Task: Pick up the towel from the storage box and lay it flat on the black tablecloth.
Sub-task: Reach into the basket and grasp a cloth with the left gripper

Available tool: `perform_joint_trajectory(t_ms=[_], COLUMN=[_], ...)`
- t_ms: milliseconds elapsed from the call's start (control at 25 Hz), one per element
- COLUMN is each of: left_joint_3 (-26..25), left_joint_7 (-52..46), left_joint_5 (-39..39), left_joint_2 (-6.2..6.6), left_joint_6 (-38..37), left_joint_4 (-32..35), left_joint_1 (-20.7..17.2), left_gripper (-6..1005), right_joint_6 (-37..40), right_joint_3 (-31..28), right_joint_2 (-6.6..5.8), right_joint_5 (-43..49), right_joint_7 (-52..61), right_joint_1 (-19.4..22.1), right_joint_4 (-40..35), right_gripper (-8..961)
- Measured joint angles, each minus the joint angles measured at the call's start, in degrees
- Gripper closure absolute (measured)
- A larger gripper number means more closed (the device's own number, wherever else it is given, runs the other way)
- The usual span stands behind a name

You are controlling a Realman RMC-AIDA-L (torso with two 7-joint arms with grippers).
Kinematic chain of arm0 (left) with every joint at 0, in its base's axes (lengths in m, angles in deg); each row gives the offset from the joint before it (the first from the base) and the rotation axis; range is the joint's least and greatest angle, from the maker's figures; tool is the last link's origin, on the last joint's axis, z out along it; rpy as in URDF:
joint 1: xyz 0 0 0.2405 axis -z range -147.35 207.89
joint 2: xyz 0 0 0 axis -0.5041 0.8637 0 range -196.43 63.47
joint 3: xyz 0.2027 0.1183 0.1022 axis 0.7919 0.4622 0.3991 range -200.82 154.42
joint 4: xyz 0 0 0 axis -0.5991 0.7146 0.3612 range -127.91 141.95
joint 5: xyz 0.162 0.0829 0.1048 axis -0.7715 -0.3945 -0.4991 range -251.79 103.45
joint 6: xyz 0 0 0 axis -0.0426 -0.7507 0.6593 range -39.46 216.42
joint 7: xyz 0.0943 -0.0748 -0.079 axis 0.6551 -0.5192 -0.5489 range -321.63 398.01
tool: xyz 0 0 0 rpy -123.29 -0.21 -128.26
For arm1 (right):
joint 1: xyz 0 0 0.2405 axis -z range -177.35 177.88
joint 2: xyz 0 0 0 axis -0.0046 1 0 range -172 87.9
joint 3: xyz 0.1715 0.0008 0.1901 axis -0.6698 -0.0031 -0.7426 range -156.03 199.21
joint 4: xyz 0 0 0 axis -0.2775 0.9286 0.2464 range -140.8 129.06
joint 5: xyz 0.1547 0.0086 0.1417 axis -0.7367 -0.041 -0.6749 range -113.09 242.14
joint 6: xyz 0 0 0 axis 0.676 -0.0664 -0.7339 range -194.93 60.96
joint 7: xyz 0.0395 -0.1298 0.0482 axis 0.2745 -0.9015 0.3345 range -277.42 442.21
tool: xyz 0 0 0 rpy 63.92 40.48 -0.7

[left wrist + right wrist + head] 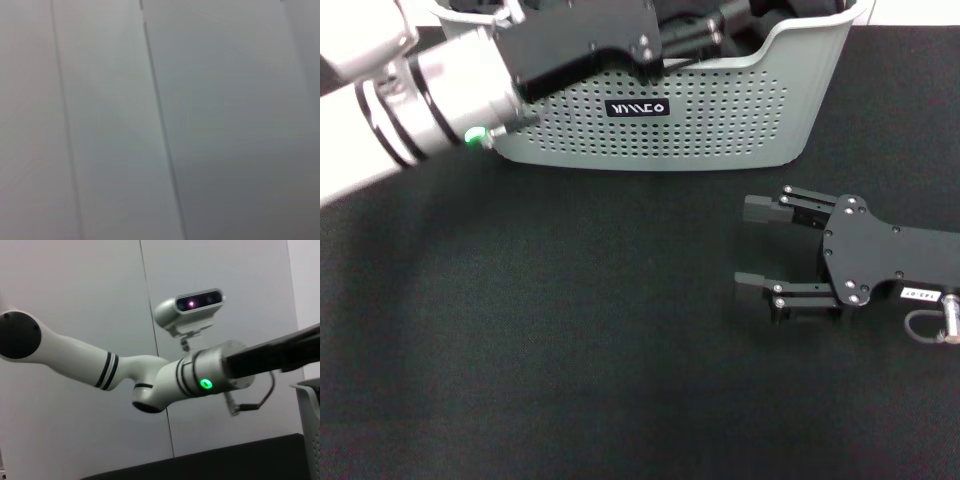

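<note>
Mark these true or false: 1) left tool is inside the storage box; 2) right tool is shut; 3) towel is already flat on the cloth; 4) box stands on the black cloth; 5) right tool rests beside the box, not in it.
1) False: the left tool is held above the light grey perforated plastic storage box; its fingers are hidden.
2) False: the right tool is open, fingers apart.
3) False: no towel shows on the large black finely textured tablecloth.
4) True: the box stands at the cloth's far side.
5) True: it lies on the cloth in front of the box, to the robot's right.
</note>
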Motion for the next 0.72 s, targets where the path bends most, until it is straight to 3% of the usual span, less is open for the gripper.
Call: perform_joint_trajectory(t_ms=[360, 720], left_joint_3=[3.28, 22.6], left_joint_7=[-5.26, -19.28], left_joint_5=[-0.6, -2.87], left_joint_2=[0.09, 0.28], left_joint_6=[13.99, 33.59], left_joint_4=[9.16, 31.89], left_joint_1=[-2.1, -12.77], left_gripper=[171, 173], right_joint_6=[-0.57, -0.61], right_joint_3=[-0.02, -0.23], right_joint_2=[-0.12, -0.11], right_joint_5=[-0.08, -0.27], right_joint_7=[-0.3, -0.3], right_joint_1=[0.12, 0.05], right_joint_4=[0.68, 0.68], right_gripper=[129, 128])
